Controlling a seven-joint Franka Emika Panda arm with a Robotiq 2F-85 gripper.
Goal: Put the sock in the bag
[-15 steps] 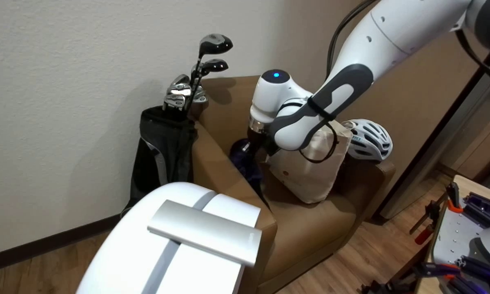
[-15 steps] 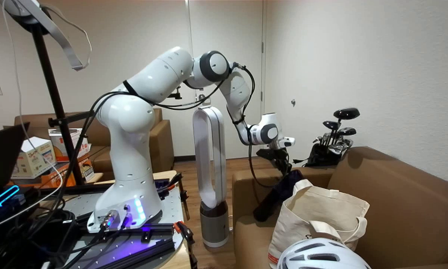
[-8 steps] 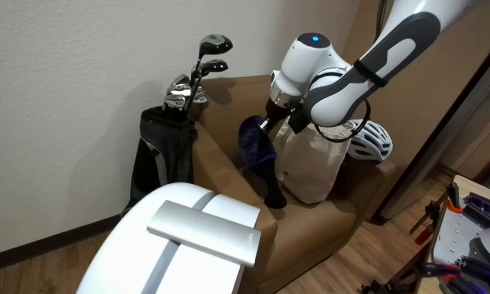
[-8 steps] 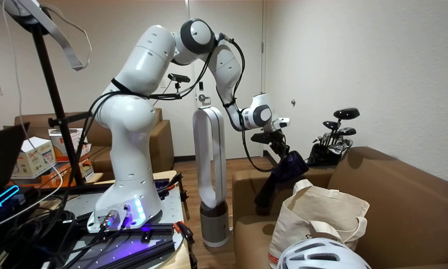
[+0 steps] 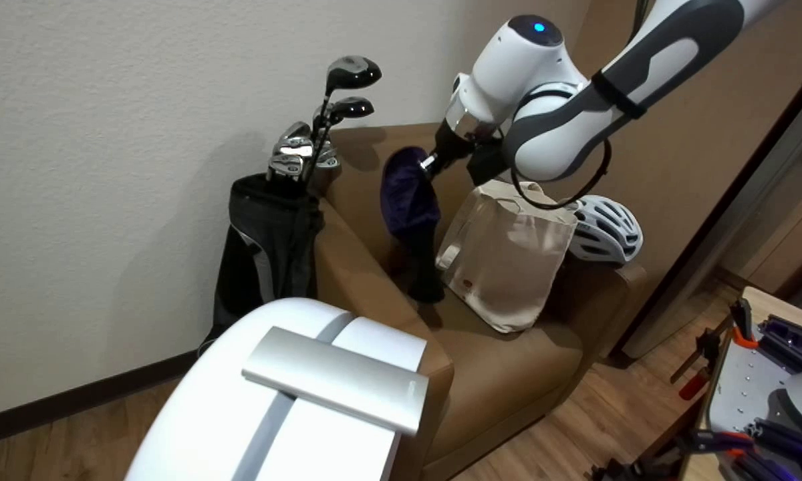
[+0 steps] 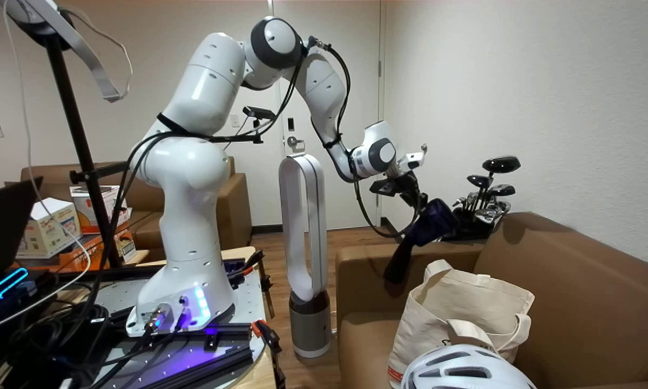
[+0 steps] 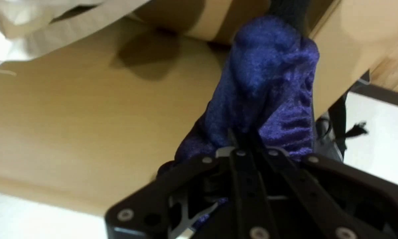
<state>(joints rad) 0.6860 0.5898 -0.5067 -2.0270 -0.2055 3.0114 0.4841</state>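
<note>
In an exterior view, the long purple sock (image 5: 410, 204) dangles higher than a second ago, pinched by the end effector (image 5: 428, 164), outside the unmoved canvas tote bag (image 5: 508, 257); a carry over its mouth seems still needed.

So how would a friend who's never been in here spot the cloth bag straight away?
Find the brown couch. On its seat, next to the white helmet, sits the cloth bag. Unlike the black golf bag beside the couch, it's cream with loop handles.
</note>
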